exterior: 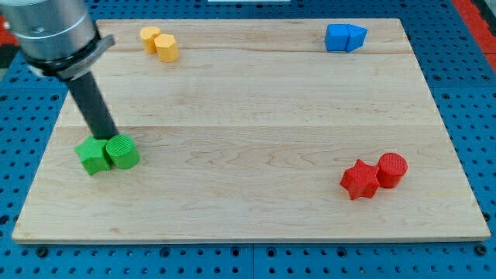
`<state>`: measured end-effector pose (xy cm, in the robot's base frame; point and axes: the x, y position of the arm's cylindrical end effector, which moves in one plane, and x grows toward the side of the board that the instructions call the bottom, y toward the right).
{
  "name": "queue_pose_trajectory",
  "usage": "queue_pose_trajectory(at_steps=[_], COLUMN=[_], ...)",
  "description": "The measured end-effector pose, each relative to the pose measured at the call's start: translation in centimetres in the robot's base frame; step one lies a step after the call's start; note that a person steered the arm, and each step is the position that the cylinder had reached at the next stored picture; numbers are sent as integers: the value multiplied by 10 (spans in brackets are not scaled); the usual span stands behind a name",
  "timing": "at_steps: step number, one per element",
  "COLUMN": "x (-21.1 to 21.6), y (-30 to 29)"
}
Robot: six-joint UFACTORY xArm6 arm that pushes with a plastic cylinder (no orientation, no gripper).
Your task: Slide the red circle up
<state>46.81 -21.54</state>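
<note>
The red circle [392, 169] is a short red cylinder at the view's lower right of the wooden board [256, 116]. A red star [359, 179] touches its left side. My tip [111, 137] is far off at the view's left, right at the top edge of the green pair: a green block of unclear shape [93, 156] and a green cylinder [122, 151] standing side by side. The rod rises up and to the left to the grey arm housing [51, 31].
Two yellow-orange blocks [160, 42] sit together at the view's top left. A pair of blue blocks [345, 36] sits at the top right. A blue perforated table surrounds the board.
</note>
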Motion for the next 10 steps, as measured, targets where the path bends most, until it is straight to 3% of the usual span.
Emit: queue_pose_trajectory(at_steps=[3,10], x=[-50,-55], y=[-1,15])
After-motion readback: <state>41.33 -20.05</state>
